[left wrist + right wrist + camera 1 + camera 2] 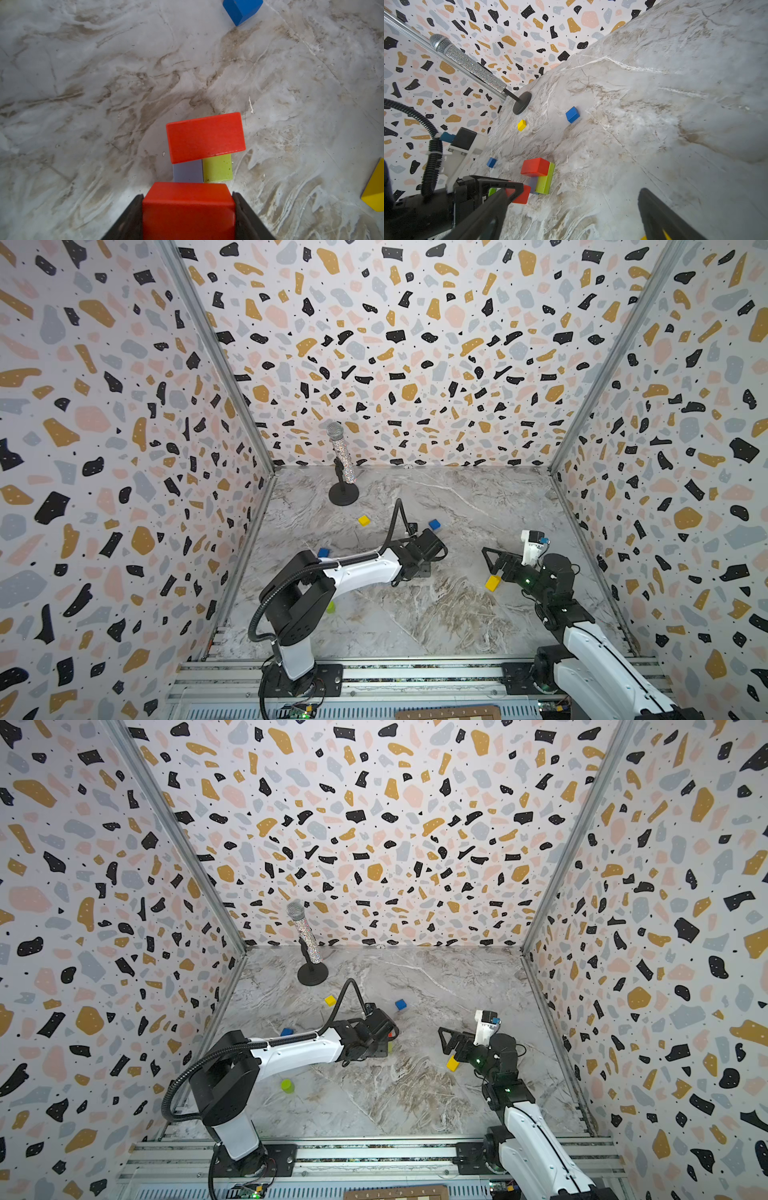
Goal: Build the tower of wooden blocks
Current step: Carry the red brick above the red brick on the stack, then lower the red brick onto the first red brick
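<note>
Grip: left gripper (188,199) clamps a red block (188,214) at the uncovered end of the two-layer tower (205,137), mid-table (415,614). We note the right gripper (575,191) spread wide, empty, with open marble between them.

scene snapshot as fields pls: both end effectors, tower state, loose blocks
left end effector: shut on held red block, at the uncovered end of the base; contact unclear
right end effector: open, empty, beside yellow brick
tower: light-blue block and lime block side by side, placed red block across one end
loose: yellow cube, blue cube, second blue cube, lime cylinder
other: microphone on stand, back left
</note>
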Robot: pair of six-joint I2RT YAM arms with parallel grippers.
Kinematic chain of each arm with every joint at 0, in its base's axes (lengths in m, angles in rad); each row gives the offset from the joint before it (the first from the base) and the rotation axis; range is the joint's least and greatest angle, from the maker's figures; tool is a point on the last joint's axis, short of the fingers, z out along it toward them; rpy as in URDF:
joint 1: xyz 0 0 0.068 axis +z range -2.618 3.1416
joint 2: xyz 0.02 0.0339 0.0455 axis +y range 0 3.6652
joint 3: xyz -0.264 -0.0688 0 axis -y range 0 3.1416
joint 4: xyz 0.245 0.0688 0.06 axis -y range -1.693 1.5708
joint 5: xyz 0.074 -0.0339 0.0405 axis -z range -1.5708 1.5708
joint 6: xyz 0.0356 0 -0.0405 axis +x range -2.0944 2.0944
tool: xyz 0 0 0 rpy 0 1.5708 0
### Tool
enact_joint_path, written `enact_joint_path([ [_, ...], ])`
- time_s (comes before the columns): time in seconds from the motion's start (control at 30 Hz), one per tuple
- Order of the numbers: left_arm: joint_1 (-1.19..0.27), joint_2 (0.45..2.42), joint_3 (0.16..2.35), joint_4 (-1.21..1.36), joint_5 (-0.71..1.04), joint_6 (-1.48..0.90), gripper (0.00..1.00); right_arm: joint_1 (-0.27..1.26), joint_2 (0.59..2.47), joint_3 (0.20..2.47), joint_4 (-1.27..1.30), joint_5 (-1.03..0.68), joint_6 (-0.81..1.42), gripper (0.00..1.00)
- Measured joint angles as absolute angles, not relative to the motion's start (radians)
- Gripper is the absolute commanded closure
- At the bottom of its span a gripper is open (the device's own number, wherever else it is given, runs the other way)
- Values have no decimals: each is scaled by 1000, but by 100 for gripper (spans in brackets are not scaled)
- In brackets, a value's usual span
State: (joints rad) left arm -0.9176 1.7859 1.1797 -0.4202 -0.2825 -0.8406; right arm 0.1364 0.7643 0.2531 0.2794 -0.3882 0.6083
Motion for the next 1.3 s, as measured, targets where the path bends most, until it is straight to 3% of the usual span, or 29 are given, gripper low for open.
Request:
enact_joint_path([
  [1.3, -918, 1916, 1322, -463, -298, -849, 57, 128, 707, 234, 261, -396, 628, 1],
])
